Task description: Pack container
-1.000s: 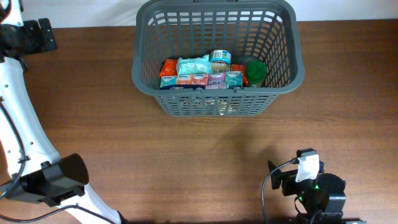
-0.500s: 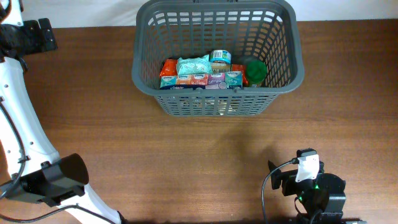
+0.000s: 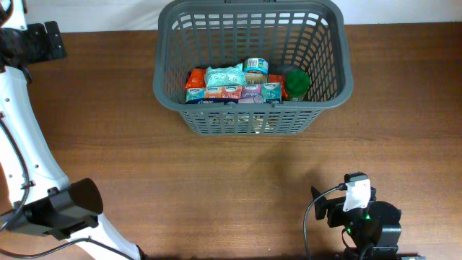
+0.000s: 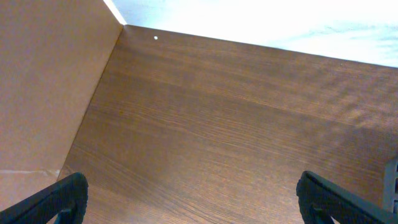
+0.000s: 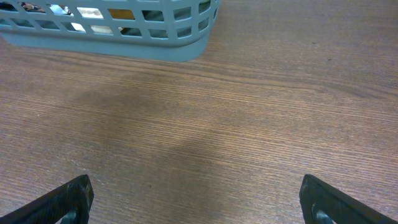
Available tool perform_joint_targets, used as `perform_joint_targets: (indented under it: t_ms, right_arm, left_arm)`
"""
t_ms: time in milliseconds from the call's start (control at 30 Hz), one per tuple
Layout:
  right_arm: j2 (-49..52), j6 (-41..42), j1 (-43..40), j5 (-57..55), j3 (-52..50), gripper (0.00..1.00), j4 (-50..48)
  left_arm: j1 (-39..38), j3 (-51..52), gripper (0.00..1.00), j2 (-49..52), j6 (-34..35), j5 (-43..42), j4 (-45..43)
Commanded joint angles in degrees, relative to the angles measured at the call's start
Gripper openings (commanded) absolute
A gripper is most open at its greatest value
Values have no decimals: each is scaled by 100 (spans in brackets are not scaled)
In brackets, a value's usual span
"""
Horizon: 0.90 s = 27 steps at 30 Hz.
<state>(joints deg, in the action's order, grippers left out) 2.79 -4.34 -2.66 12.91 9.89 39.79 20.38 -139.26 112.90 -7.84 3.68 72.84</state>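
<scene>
Container [image 3: 249,121] unmoved; left pincer [image 4: 199,199], right pincer [image 5: 202,199] unchanged, wide open.

The counter [image 3: 238,173] is dark brown wood, its fine grain running left to right and its far edge meeting a white backdrop [image 3: 397,11]. One thing stands directly on it: a large dark grey plastic basket [image 3: 249,124] with slotted sides. It stands upright near the far edge, a little right of the middle. A faint shadow lies on the wood just in front of it.

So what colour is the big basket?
Dark grey basket, seen best in the overhead view.
</scene>
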Motion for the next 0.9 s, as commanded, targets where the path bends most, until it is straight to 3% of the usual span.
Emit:
perform_joint_targets:
  t_ms: [0, 433, 667, 867]
  right_arm:
    - [-83, 26, 50, -114, -35, 99, -15]
    - [-83, -15, 33, -466, -35, 99, -87]
    - [-83, -15, 35, -999, -52, 99, -2124]
    - [-83, -13, 35, -997, -535, 99, -2900]
  left_arm:
    - [31, 33, 99, 11, 52, 22, -11]
    - [31, 33, 99, 13, 52, 22, -11]
    - [31, 33, 99, 13, 52, 22, -11]
    - [31, 33, 99, 13, 52, 22, -11]
